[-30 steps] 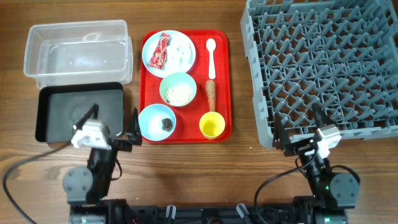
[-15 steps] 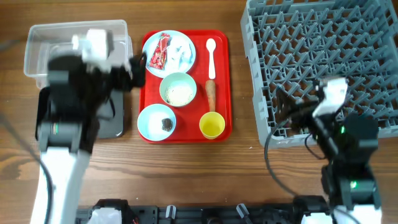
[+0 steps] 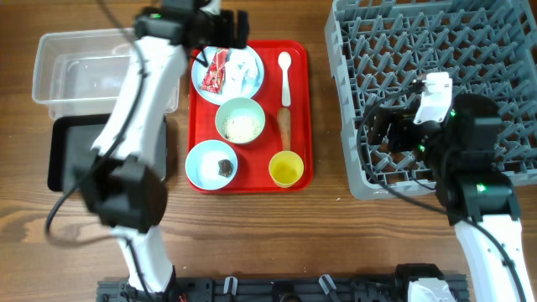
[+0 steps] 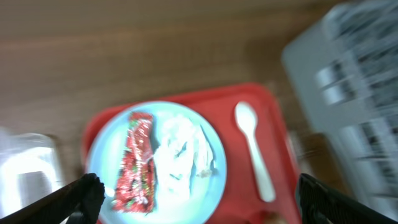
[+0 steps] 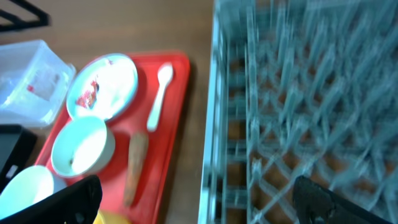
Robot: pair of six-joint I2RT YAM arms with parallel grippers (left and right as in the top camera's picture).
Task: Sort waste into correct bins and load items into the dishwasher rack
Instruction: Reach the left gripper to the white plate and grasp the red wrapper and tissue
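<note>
My left gripper (image 3: 220,27) (image 4: 199,194) is open and empty, above the light-blue plate (image 3: 252,57) (image 4: 102,146) with the red candy wrapper (image 3: 216,67) (image 4: 138,162) and crumpled white paper (image 3: 244,72) (image 4: 180,152). On the red tray (image 3: 304,117) lie the white spoon (image 3: 284,75) and brown stick, with a bowl of rice-like crumbs (image 3: 241,120), a bowl (image 3: 201,159) with a dark lump (image 3: 225,167), and the yellow cup (image 3: 286,169). My right gripper (image 3: 379,127) (image 5: 196,193) is open and empty over the left front of the grey dishwasher rack (image 3: 453,67) (image 5: 311,112).
The clear tub (image 3: 84,71) stands at the far left, with the black tub (image 3: 71,155) in front of it, partly hidden by my left arm. Bare wood lies between the tray and the rack and along the table's front.
Both arms reached out from the table's front edge. The left arm swung over to the plate at the tray's far end. The right gripper moved in over the rack's left front.
</note>
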